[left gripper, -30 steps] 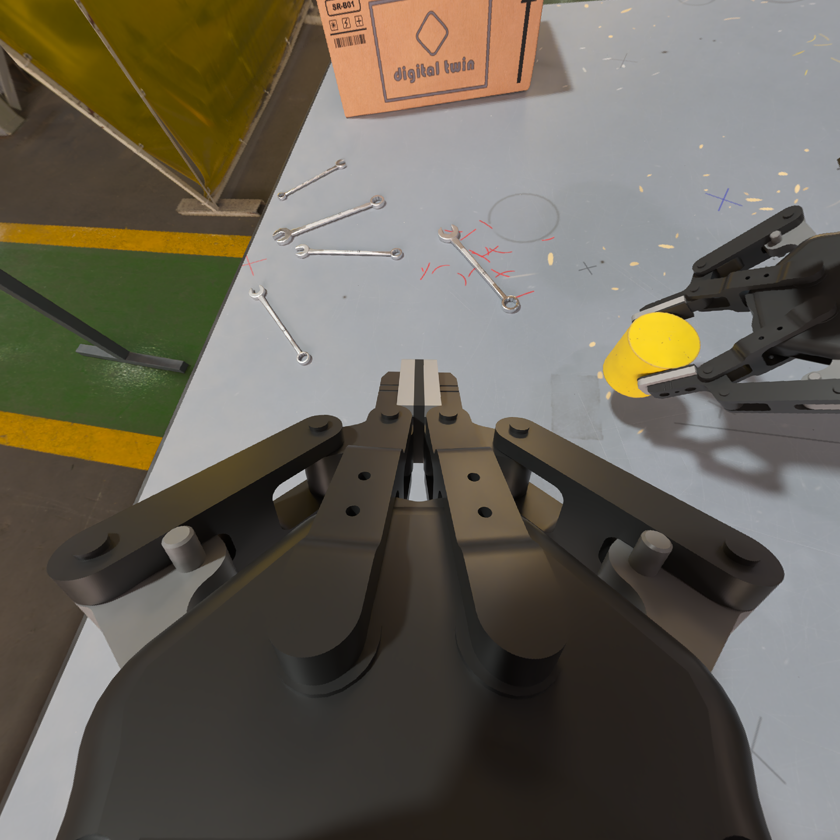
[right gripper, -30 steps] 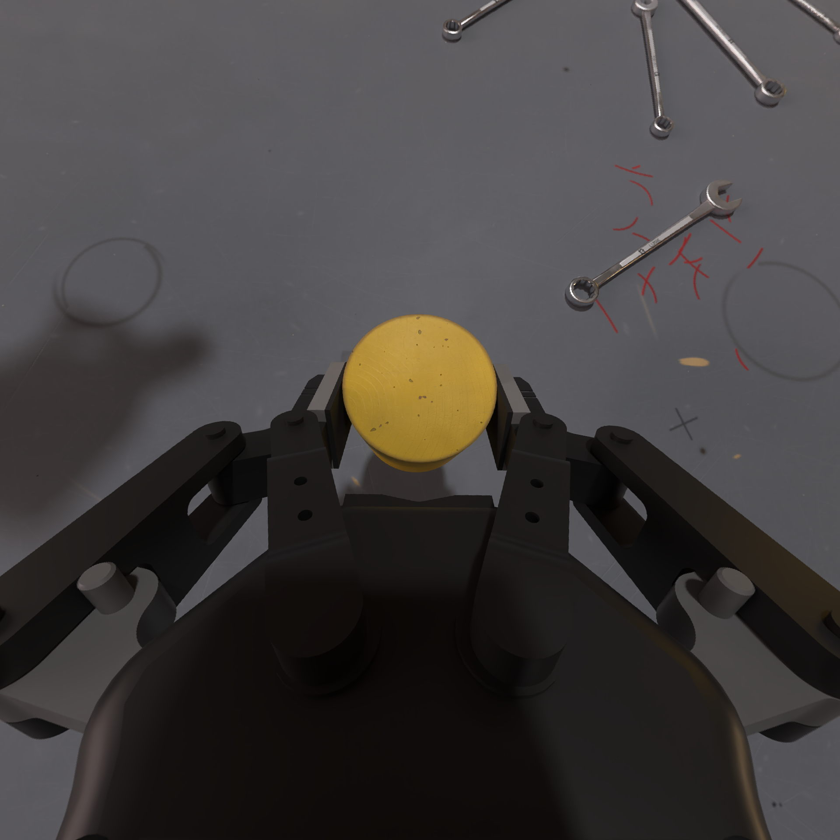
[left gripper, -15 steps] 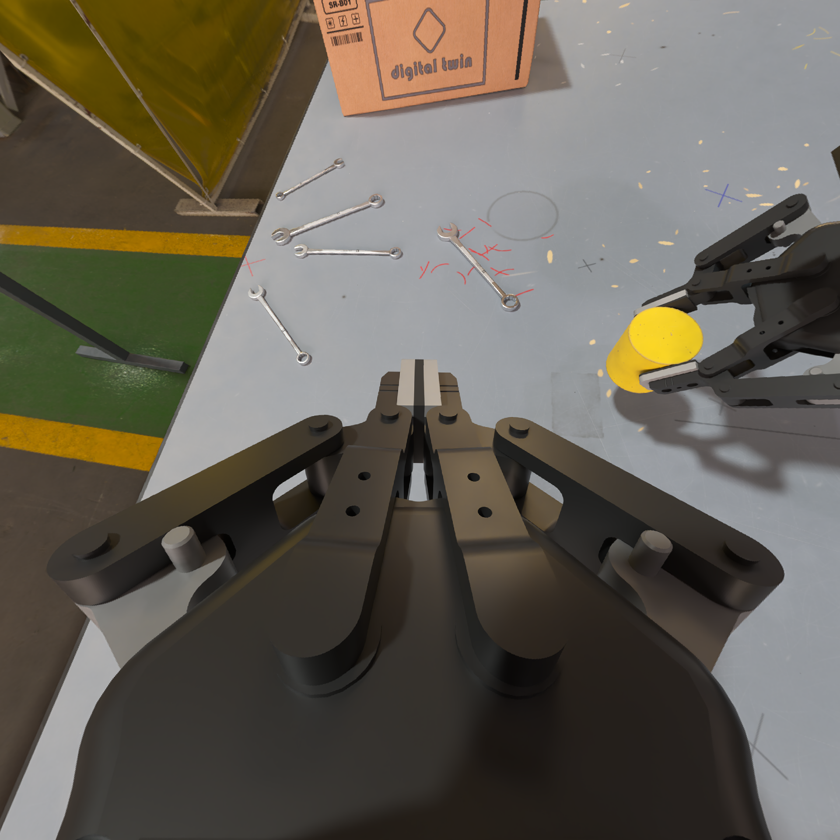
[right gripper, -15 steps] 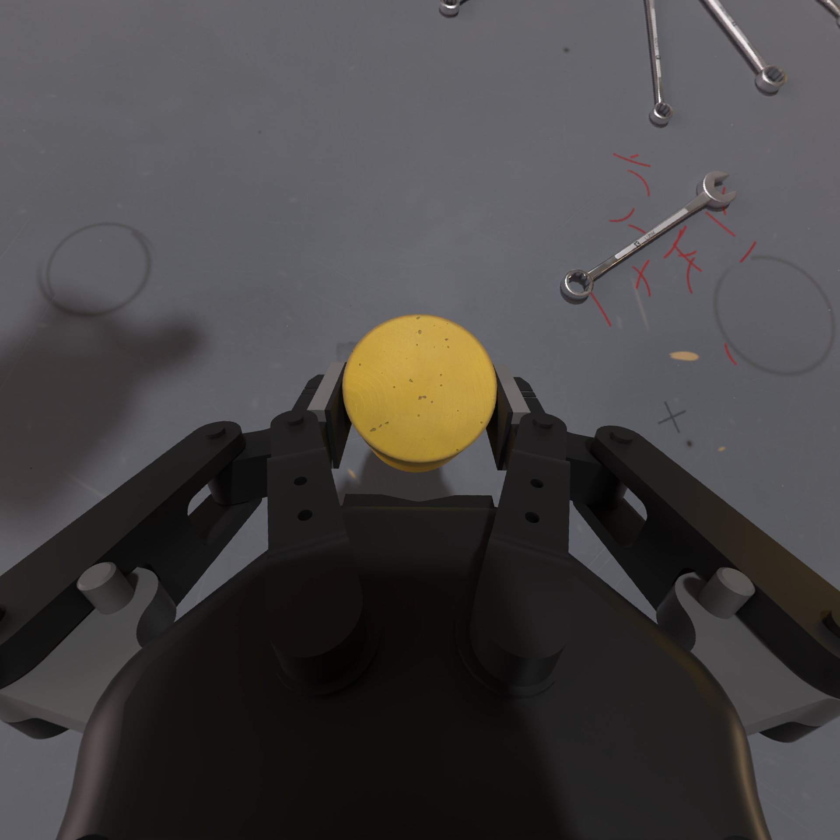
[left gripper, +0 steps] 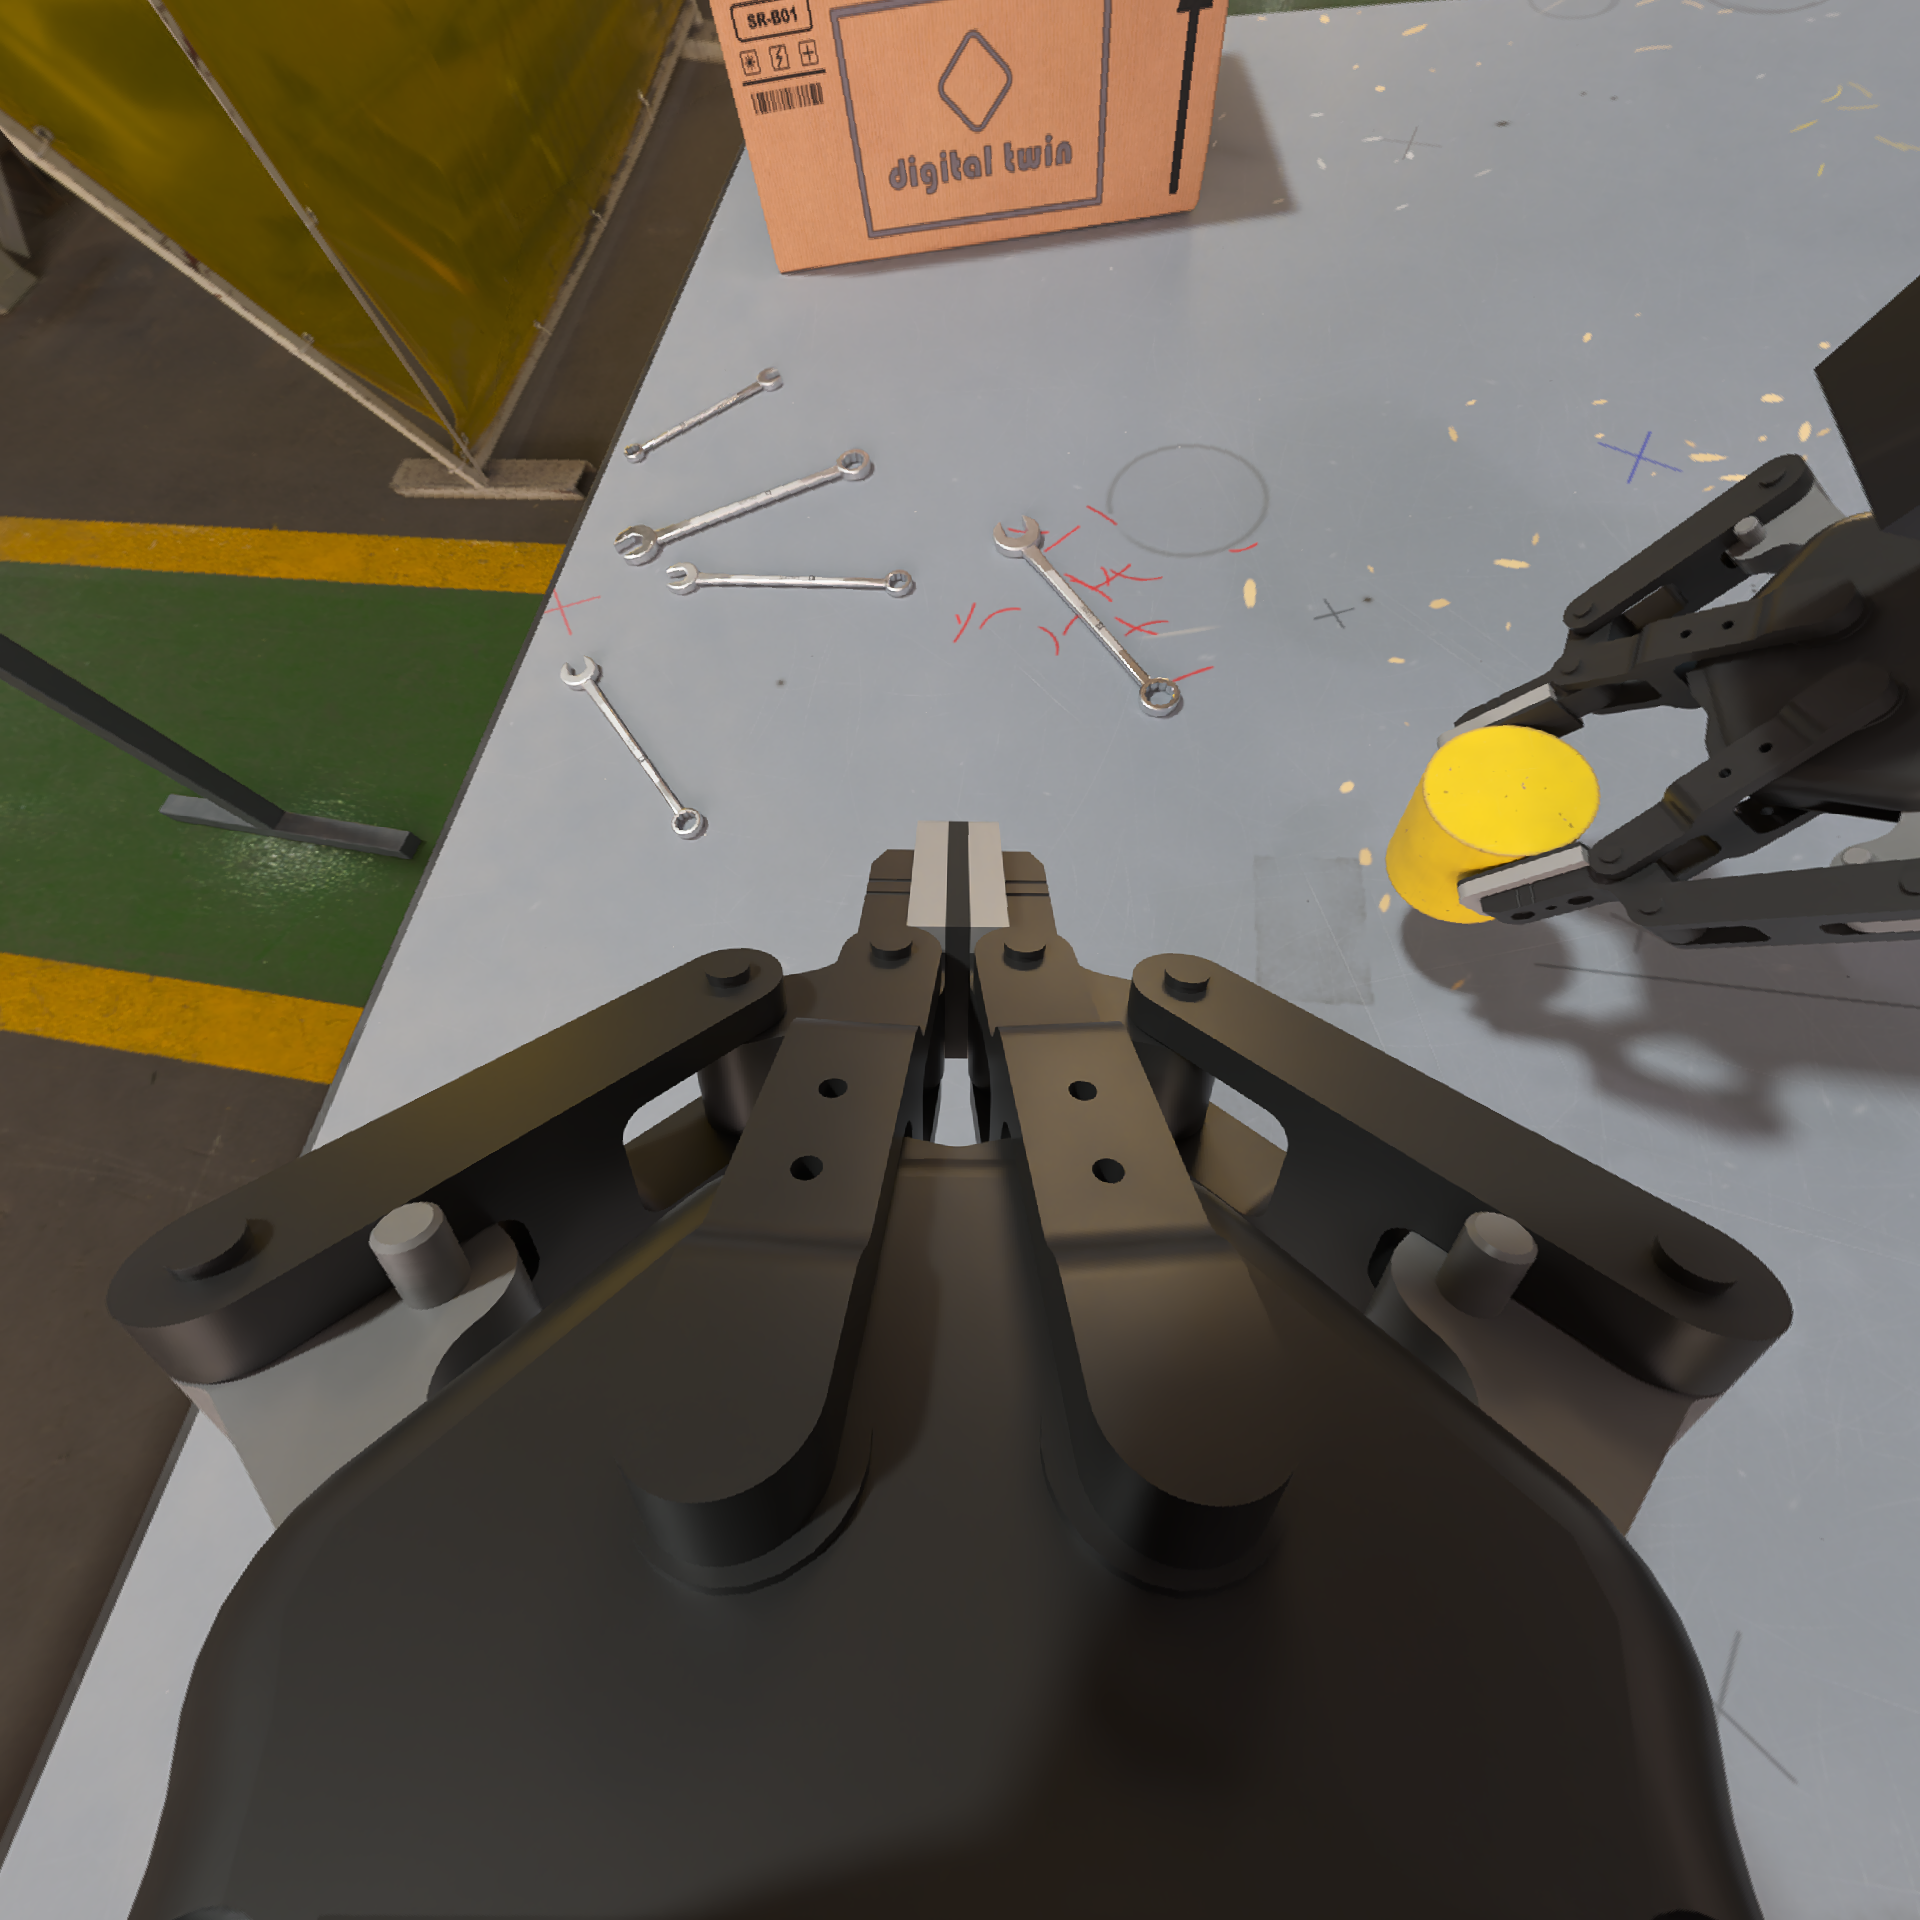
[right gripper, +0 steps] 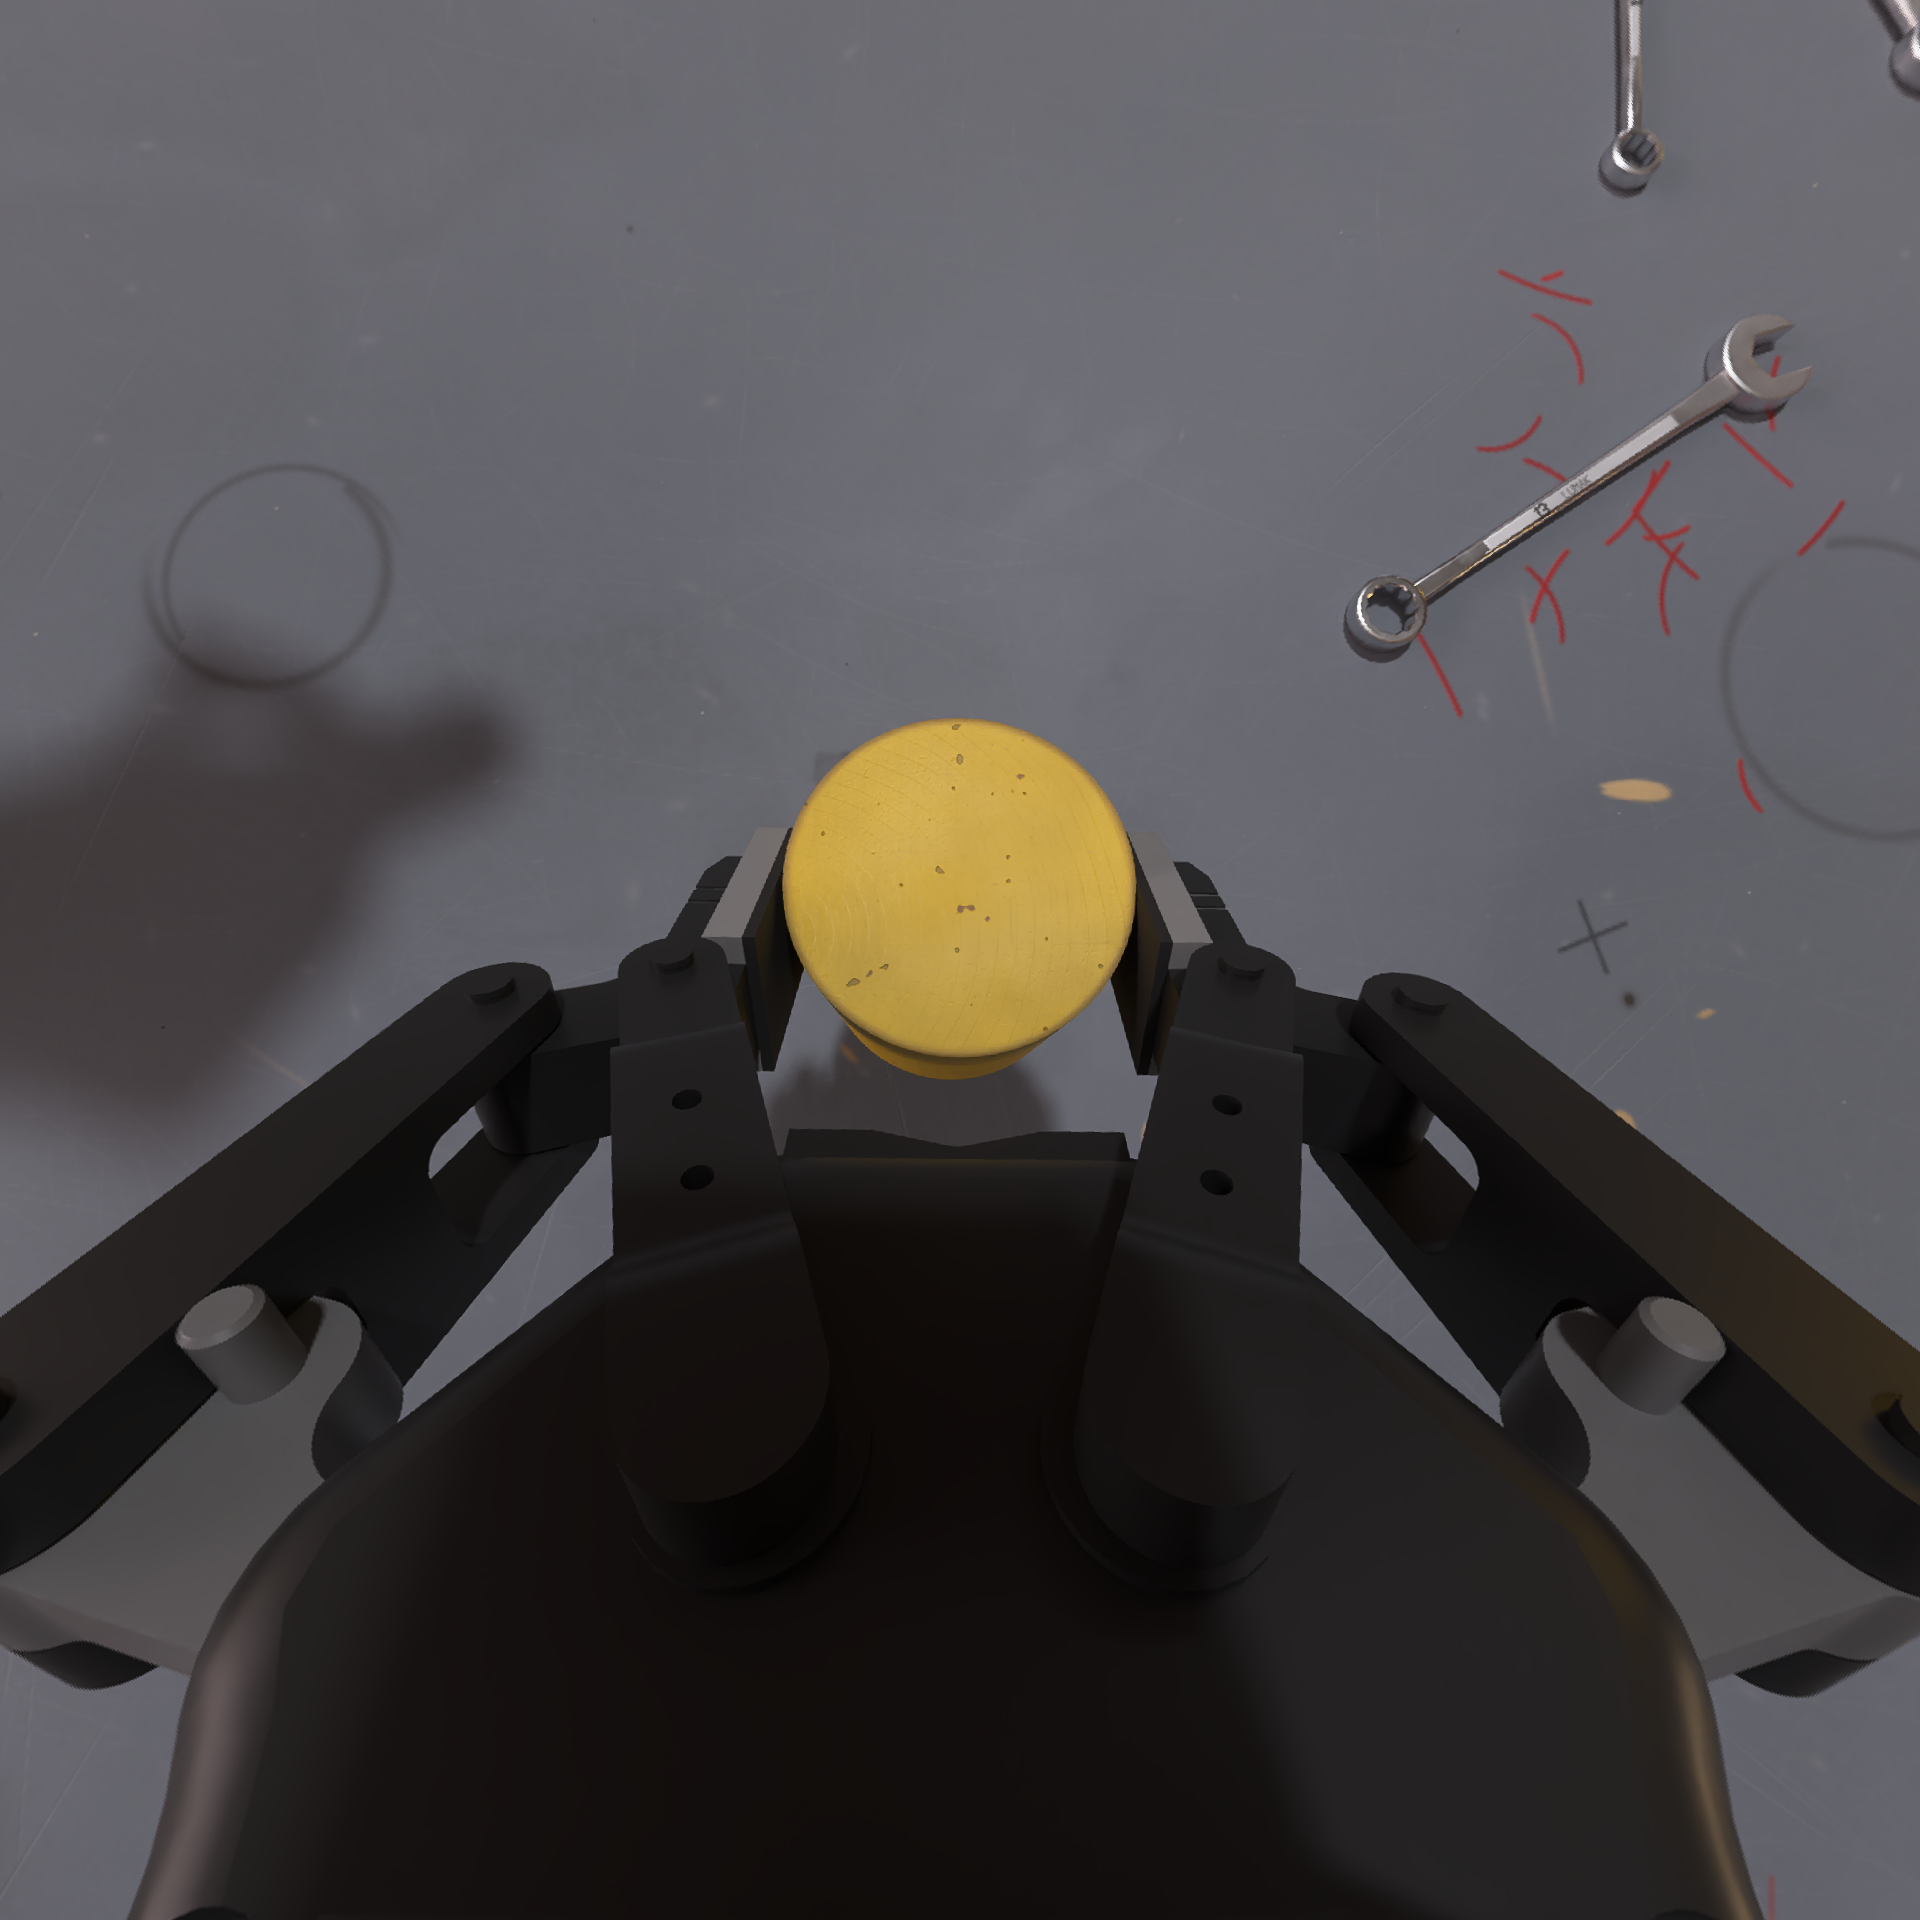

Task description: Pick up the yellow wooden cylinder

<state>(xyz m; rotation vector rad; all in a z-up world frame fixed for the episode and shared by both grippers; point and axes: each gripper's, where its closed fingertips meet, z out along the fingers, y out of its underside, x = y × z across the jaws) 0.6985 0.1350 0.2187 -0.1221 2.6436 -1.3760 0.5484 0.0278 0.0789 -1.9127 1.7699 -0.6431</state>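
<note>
The yellow wooden cylinder [right gripper: 956,894] stands upright between the pads of my right gripper [right gripper: 958,914], which is shut on its sides. In the left wrist view the cylinder [left gripper: 1496,816] hangs a little above the grey table, held by the right gripper [left gripper: 1519,795] that comes in from the right, with its shadow on the table below. My left gripper [left gripper: 957,868] is shut and empty, pads together, above the table to the left of the cylinder.
Several silver wrenches [left gripper: 1086,618] lie on the grey table [left gripper: 1039,343] ahead of the left gripper; one wrench [right gripper: 1569,504] lies among red marks. A cardboard box [left gripper: 977,125] stands at the far edge. The table's left edge drops to a green and yellow floor [left gripper: 208,707].
My right gripper has shifted a little with the cylinder: the wrenches lie nearer the edge of its view, and the cylinder sits about as high as before over its shadow. The left gripper has not moved.
</note>
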